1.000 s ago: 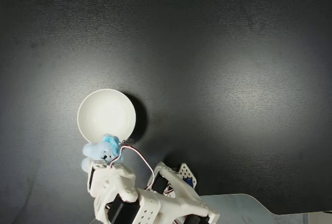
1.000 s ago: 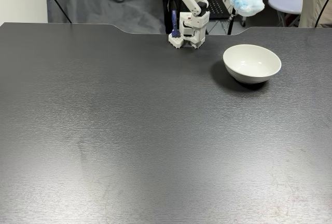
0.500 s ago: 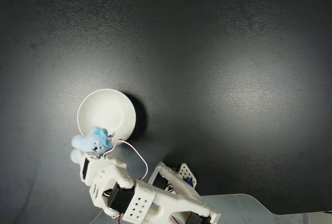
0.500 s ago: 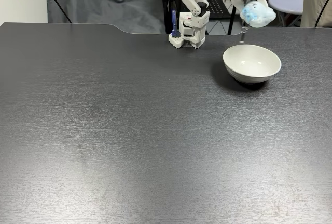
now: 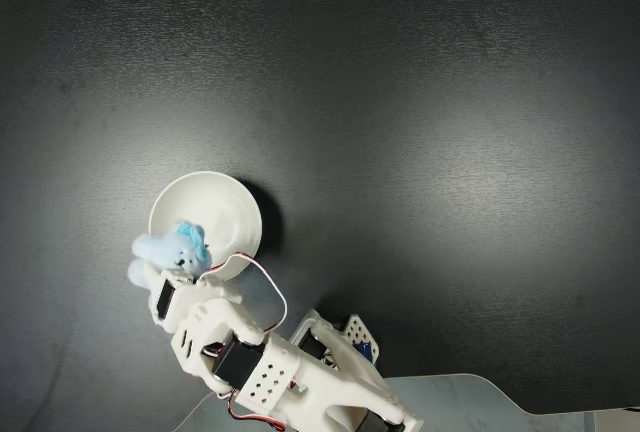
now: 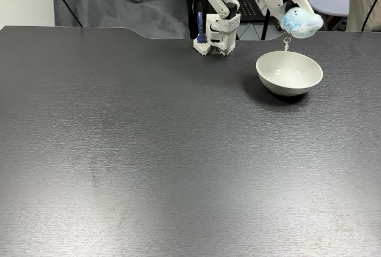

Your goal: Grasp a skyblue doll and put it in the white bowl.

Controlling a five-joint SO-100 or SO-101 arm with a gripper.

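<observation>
The skyblue doll (image 5: 168,256) (image 6: 300,22) is a small pale-blue plush held in the air by my gripper (image 5: 160,270) (image 6: 296,18), which is shut on it. The doll hangs above the far rim of the white bowl (image 6: 289,72), and a small metal clasp (image 6: 286,40) dangles beneath it. Seen from above, the doll overlaps the lower-left rim of the white bowl (image 5: 206,216). The bowl's inside holds nothing.
The white arm base (image 6: 216,31) stands at the far table edge, left of the bowl. A dark matte tabletop (image 6: 149,150) spreads wide in front. A stool (image 6: 331,4) and grey cloth (image 6: 113,7) stand behind the table.
The gripper with the doll has swung over and come down toward the bowl's rim: left in the top-down fixed view, right and lower in the front fixed view.
</observation>
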